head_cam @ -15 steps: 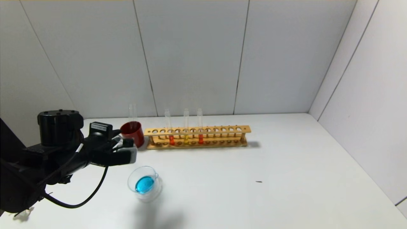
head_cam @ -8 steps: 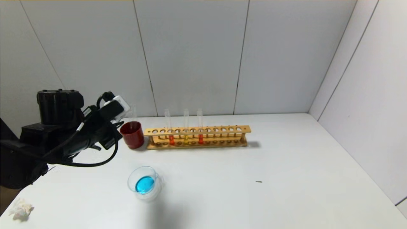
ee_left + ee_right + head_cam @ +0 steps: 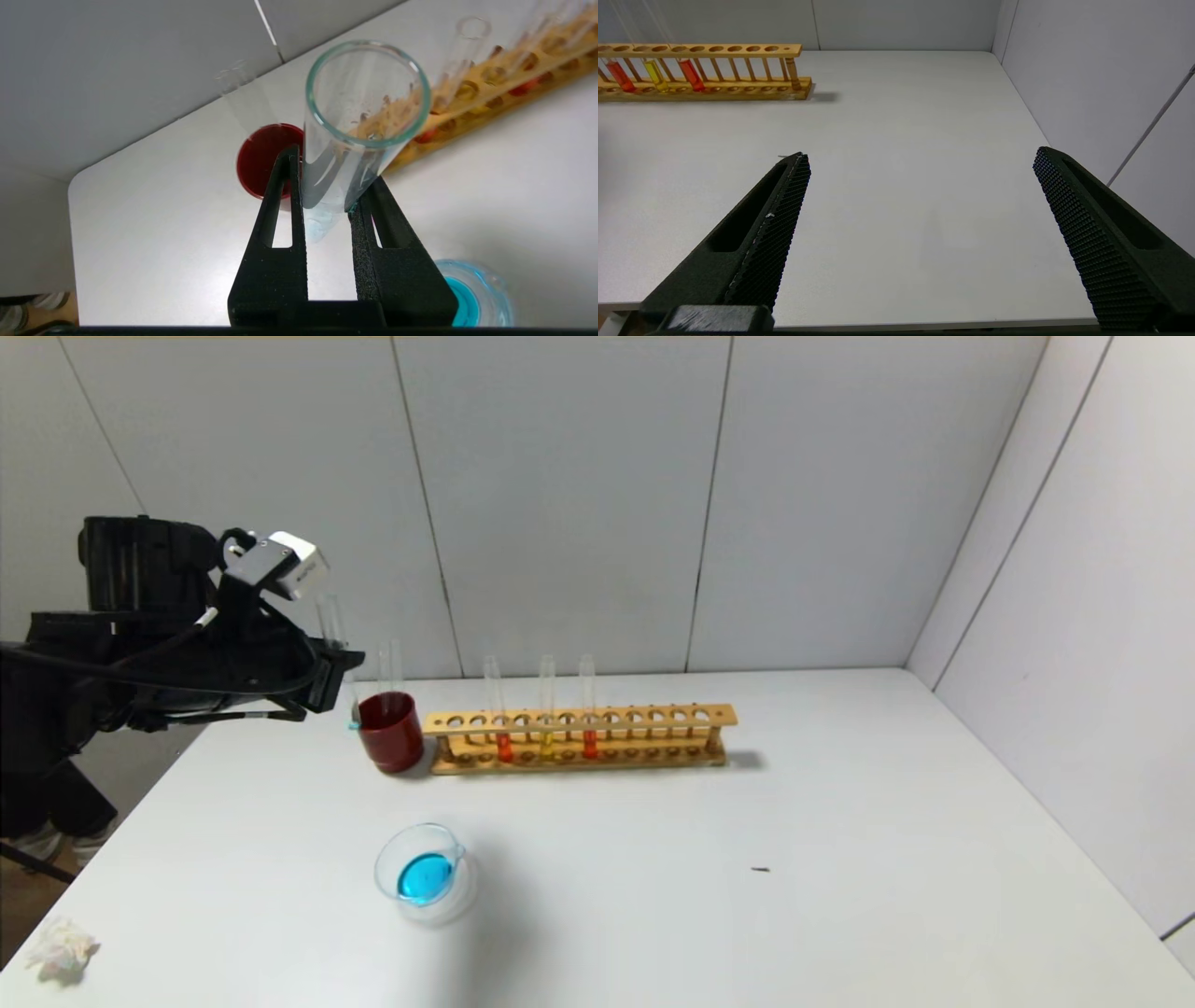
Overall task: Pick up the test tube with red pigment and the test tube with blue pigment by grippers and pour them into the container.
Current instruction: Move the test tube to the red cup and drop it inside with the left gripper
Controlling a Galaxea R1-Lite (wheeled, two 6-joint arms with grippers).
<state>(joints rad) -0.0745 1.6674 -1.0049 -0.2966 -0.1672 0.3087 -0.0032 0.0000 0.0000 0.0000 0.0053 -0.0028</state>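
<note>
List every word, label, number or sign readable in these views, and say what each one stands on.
None can be read.
The white-grey box on the left arm: no legible marking.
The wooden rack, the dark red cup, the container and the emptied tube clamped in the left tool: no print visible.
The right tool: bare textured pads.

Bulky black left arm [image 3: 140, 644], black cables, small white-grey box [image 3: 280, 565].
</note>
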